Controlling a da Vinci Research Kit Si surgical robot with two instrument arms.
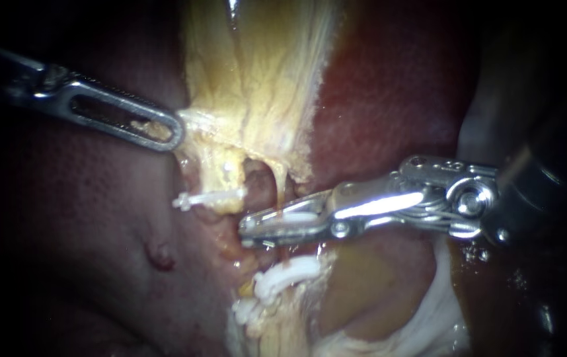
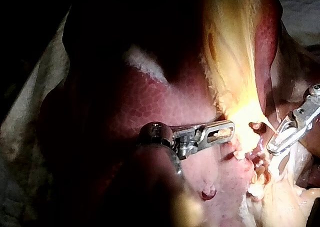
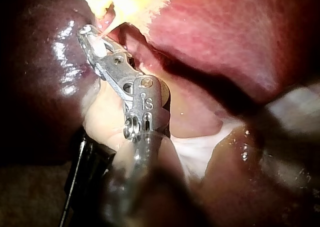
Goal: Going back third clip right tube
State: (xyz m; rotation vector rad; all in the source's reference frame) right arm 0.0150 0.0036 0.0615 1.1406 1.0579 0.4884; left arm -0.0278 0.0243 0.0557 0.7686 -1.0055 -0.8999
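Observation:
My right instrument (image 1: 247,231) comes in from the right, and its jaws lie nearly together on a white clip (image 1: 297,215) around the thin right tube (image 1: 282,182). In the right wrist view the clip (image 3: 98,48) shows white between those jaws (image 3: 86,33). Lower on the same tube sit two white clips (image 1: 287,274). Another white clip (image 1: 207,197) crosses the left tube. My left instrument (image 1: 176,132) is shut on the edge of the pale yellow gallbladder (image 1: 257,79), and its slotted jaws (image 2: 231,128) hold that tissue to the left.
Dark red liver (image 1: 85,231) lies under and left of the tubes, and more liver (image 1: 389,99) lies to the right. A small red nub (image 1: 160,254) stands on the liver. White gauze-like material (image 1: 429,311) lies at the lower right.

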